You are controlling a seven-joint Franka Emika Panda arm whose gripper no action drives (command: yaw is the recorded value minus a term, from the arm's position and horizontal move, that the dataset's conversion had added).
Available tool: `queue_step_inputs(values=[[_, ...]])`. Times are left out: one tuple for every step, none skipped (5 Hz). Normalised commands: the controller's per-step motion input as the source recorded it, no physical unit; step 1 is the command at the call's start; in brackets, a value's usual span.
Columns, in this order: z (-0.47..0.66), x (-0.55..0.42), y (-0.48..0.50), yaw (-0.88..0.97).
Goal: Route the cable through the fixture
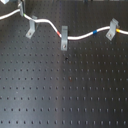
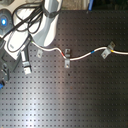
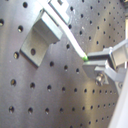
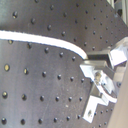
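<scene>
The white cable runs left to right across the black board, with red, blue and yellow bands. It lies over a slanted grey clip, passes an upright clip, and runs through a second slanted clip. My gripper's grey fingertip is cut by the top edge. In the first wrist view the cable crosses the forked top of a slanted clip and ends in my gripper, which is shut on it. The gripper also shows in the second wrist view and the second exterior view.
The arm's white body and black cabling fill the second exterior view's upper left. The perforated black board carries the clips and the cable along its far part.
</scene>
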Motion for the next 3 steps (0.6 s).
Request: queue_step_inputs(values=[[0.61, -0.027, 0.112, 0.08], [0.00, -0.082, 0.072, 0.04], [-0.06, -0.008, 0.238, 0.15]])
